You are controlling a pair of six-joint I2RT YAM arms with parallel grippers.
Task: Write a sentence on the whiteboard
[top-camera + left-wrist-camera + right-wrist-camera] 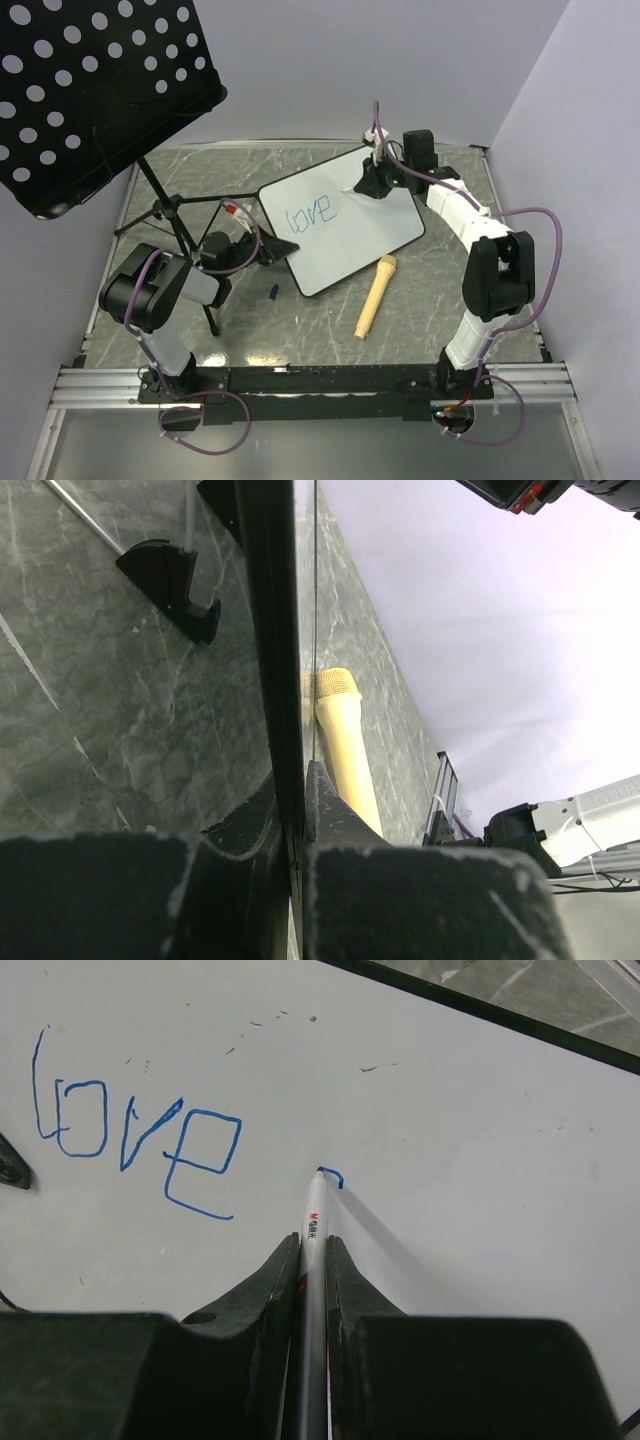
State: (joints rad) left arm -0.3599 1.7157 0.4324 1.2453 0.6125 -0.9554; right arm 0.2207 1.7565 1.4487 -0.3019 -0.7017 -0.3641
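The whiteboard (350,245) sits mid-frame in the top view, its lower-left edge pinched by the left gripper (296,790). The right gripper (313,1248) clamps a marker (314,1210), tip on the board. Of the sentence (135,1140), only "love" is done; the next word is barely begun, and most is left.

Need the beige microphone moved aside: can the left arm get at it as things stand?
Probably not. The left gripper is shut on the whiteboard's edge, propping it while the right gripper writes with a marker. The microphone lies past the board's near corner; letting go comes first.
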